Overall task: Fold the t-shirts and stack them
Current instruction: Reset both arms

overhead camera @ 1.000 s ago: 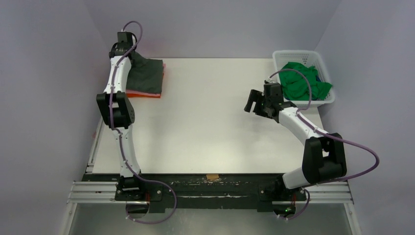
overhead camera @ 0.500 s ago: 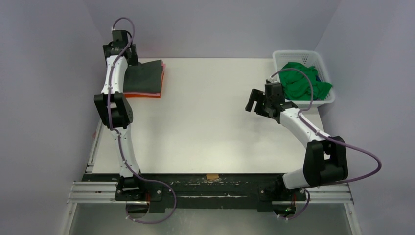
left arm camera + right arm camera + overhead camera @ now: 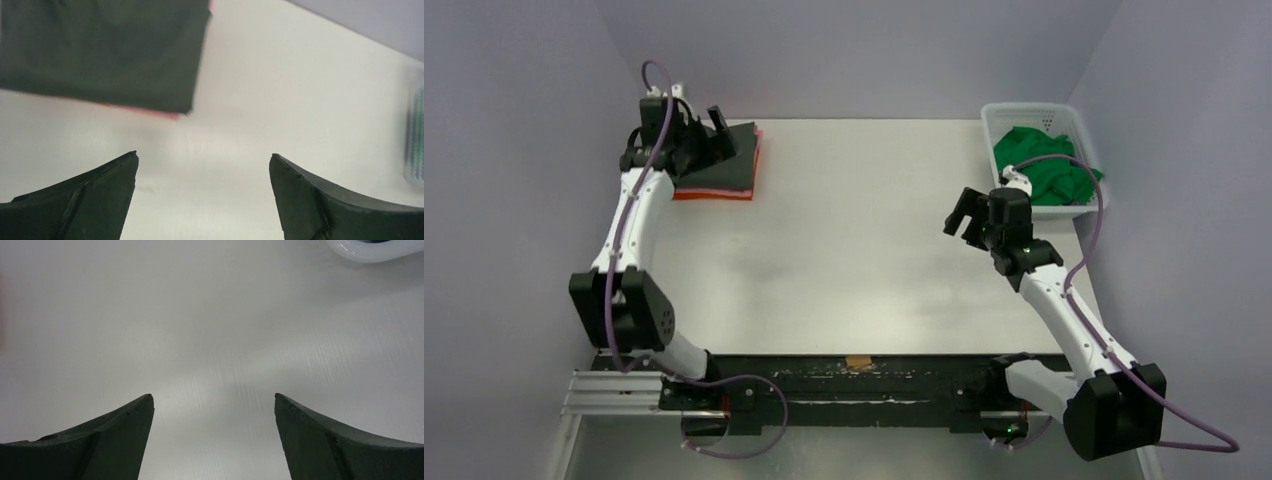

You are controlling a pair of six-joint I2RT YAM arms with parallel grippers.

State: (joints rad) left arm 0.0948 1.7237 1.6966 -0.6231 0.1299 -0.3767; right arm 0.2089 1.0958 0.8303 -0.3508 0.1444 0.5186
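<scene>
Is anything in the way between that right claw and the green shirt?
Only the wall of the white basket. The green t-shirt lies inside it, and the open right gripper hangs outside, over the table. It would likely have to reach in from above.

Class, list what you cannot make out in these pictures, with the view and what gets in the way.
Top view: the pink and orange shirts show only as thin edges under the charcoal shirt.
Top view: the left claw covers the charcoal shirt's far-left part.
Top view: the green shirt hides the basket's bottom.
Right wrist view: the top edge cuts off the basket.
</scene>
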